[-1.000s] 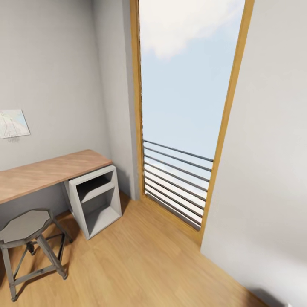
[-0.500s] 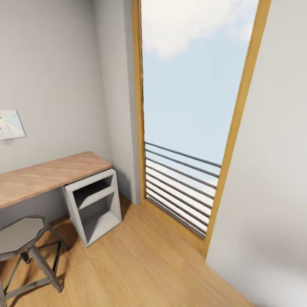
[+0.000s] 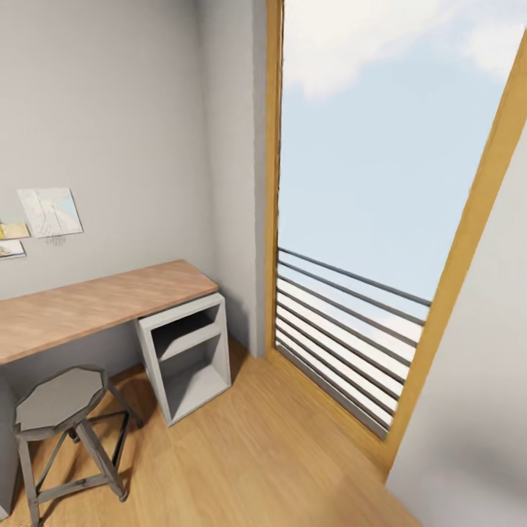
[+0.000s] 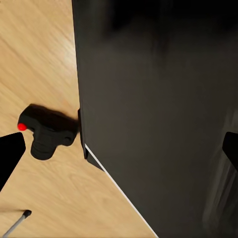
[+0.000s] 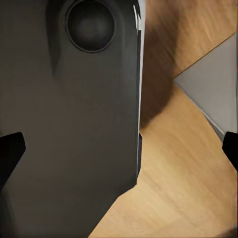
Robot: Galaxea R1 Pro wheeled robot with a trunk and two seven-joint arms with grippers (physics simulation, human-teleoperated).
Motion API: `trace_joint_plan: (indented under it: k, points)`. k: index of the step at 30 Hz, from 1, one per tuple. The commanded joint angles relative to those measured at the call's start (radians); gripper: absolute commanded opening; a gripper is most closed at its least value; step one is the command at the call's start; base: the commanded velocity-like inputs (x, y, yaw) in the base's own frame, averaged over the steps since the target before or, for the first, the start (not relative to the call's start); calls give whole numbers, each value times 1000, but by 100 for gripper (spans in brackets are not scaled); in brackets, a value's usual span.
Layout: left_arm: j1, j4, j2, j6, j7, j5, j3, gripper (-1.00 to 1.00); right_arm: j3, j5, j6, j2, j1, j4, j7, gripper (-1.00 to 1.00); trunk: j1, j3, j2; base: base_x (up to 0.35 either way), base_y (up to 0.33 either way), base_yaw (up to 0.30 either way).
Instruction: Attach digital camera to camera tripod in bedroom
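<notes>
The digital camera [image 4: 47, 133] is seen on the floor [image 4: 44, 54], nearer the left hand [image 4: 119, 148], apparently spread wide and empty; the right hand likewise.

No legible text, labels, brands or numbers anywhere. Papers pinned on the wall [image 3: 49, 212] above the desk [image 3: 95, 304] carry faint print, too blurred to read. Digital camera [image 4: 45, 133] on the floor has no readable marking, just a red button.

matt wood-plank floor [image 3: 256, 454], wood-topped desk [image 3: 95, 304], metal-legged stool [image 3: 66, 432], matt black plastic digital camera [image 4: 45, 134]
</notes>
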Motion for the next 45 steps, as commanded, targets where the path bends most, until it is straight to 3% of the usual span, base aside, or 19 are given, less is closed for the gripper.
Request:
trace_joint_plan:
  k: [1, 45]
  points:
    - [1, -2, 0, 0, 0, 0, 0, 100, 0, 0, 0, 0, 0, 0, 0, 100, 0, -1, 0, 207, 0, 273]
    - [1, -2, -1, 0, 0, 0, 0, 100, 0, 0, 0, 2, 0, 0, 0, 100, 0, -1, 0, 190, 0, 276]
